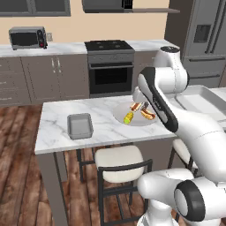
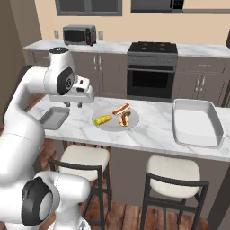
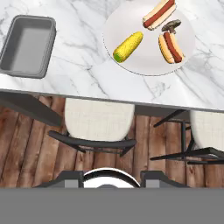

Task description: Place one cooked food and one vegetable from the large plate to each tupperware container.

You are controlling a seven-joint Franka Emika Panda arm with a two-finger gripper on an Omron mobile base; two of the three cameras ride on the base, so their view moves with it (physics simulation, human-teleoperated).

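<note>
The large plate (image 3: pixel 144 61) lies on the marble counter, also in the base views (image 1: pixel 137 121) (image 2: pixel 108 126). On it rest the vegetable, a yellow corn cob (image 3: pixel 128 46) (image 1: pixel 128 118) (image 2: pixel 103 119), two hot dogs (image 3: pixel 158 14) (image 3: pixel 171 47) and a small dark mushroom (image 3: pixel 170 26). A grey tupperware container (image 3: pixel 27 46) (image 1: pixel 80 126) (image 2: pixel 54 117) stands empty to the plate's left. My gripper (image 3: pixel 109 179) (image 2: pixel 74 104) hovers high over the counter's front edge, between container and plate. Its fingers are apart and hold nothing.
A big white tray (image 2: pixel 197 121) (image 1: pixel 201 99) sits on the counter's right end. Two cushioned stools (image 3: pixel 99 120) (image 3: pixel 208 131) stand under the counter's front edge. Behind are the oven (image 1: pixel 110 73) and a microwave (image 1: pixel 27 37).
</note>
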